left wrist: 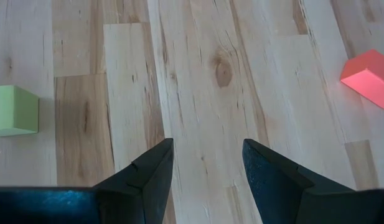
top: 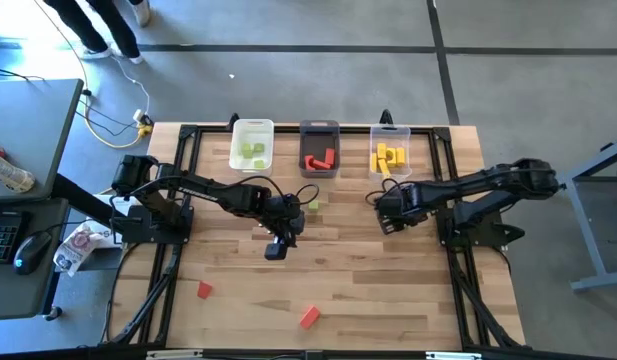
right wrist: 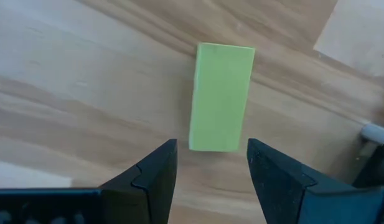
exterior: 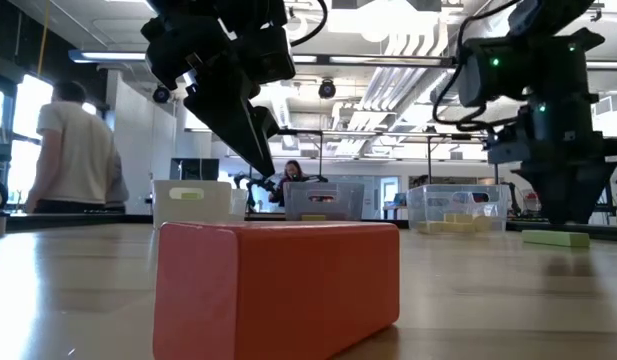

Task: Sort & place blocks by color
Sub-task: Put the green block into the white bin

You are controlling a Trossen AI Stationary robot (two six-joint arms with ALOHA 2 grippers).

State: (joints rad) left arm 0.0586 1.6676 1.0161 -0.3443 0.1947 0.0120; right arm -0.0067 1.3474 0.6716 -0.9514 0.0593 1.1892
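At frame centre, my left gripper hangs open and empty over bare table.
My right gripper is partly open above a green bar; two red blocks lie lower left.
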